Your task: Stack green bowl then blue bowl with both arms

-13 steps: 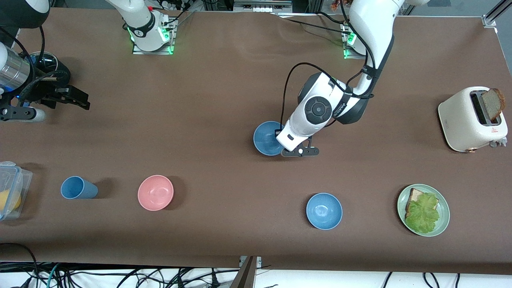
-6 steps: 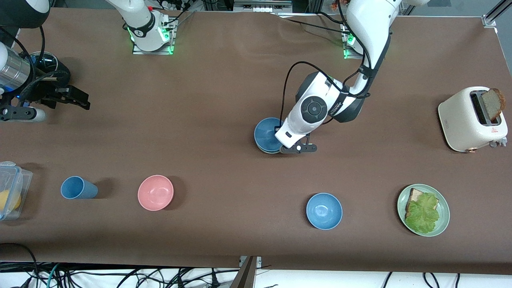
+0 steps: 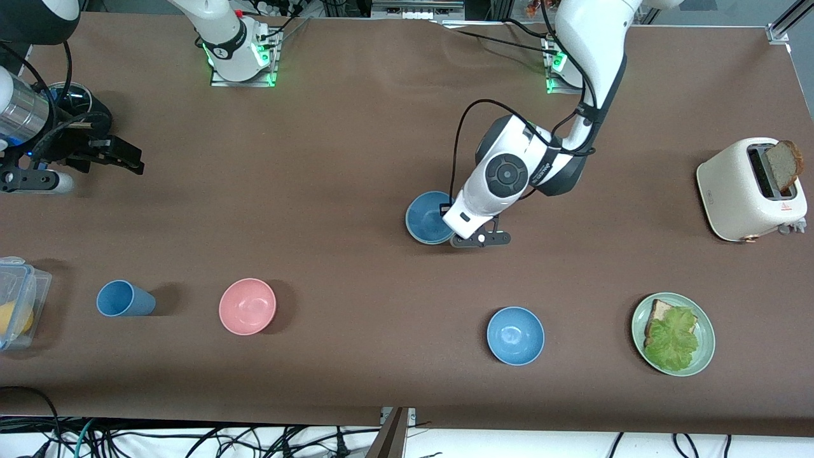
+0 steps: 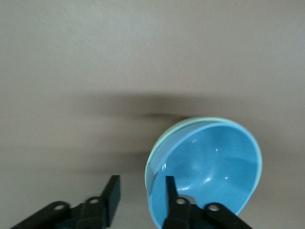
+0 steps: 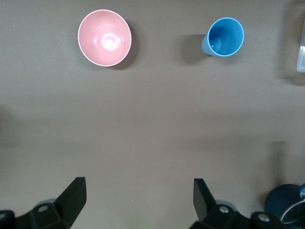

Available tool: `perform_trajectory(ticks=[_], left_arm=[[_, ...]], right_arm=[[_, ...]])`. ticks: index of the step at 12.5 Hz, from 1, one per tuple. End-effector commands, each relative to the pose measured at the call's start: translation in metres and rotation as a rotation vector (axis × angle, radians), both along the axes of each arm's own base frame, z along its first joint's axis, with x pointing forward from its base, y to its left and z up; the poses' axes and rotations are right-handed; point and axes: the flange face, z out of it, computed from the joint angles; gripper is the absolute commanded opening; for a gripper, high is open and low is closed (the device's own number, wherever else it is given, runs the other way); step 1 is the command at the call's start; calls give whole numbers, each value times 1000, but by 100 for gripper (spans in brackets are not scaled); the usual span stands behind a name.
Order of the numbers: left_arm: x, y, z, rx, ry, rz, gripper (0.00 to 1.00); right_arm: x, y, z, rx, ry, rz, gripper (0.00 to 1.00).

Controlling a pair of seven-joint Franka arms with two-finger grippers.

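The blue bowl (image 3: pixel 427 217) (image 4: pixel 214 164) sits nested inside the green bowl (image 4: pixel 167 133) in the middle of the table; only a thin pale green rim shows around it. My left gripper (image 3: pixel 454 233) (image 4: pixel 140 193) hangs low over the stack's edge toward the left arm's end. It is open, one finger inside the blue bowl and the other outside, with the rims in the gap between them. My right gripper (image 3: pixel 130 160) (image 5: pixel 138 191) waits open with nothing in it at the right arm's end of the table.
A brighter blue bowl (image 3: pixel 515 335) lies nearer the front camera, beside a green plate (image 3: pixel 703 318) of bread and lettuce. A pink bowl (image 3: pixel 247 306) (image 5: pixel 104 37), blue cup (image 3: pixel 124 299) (image 5: pixel 225 36) and plastic box (image 3: pixel 16 302) lie toward the right arm's end. A toaster (image 3: pixel 750 189) stands toward the left arm's end.
The left gripper's fingers have come apart and let go of the blue bowl's rim. The blue bowl has settled into the green bowl. The right arm has not moved.
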Motion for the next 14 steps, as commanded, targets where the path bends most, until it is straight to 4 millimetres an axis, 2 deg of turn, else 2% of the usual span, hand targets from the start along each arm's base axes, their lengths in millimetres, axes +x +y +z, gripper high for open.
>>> perform_trajectory(ticks=[1,3,4,6,8,9,12,14], left_arm=[[21,13,65,-12,30,14,100],[35,24,118,-8,22,11,100],[41,39,144,-25,-9,32,100],[52,82,193,-55,-69,94,100],[61,146,229,-40,-84,167,100],[61,177,246,-41,-86,175,100],[55,268,274,22,-84,28,100],[46,306,284,45,-56,-19,100]], right_arm=[[3,3,5,6,-3,-6,99],[3,3,6,5,-6,-3,99],[3,3,6,5,-8,-5,99],[3,5,8,5,-11,-2,99],[3,2,8,5,-9,-6,99],[3,2,8,5,-9,-6,99],[3,1,8,5,-9,-8,99],[3,1,8,5,-9,-9,99]])
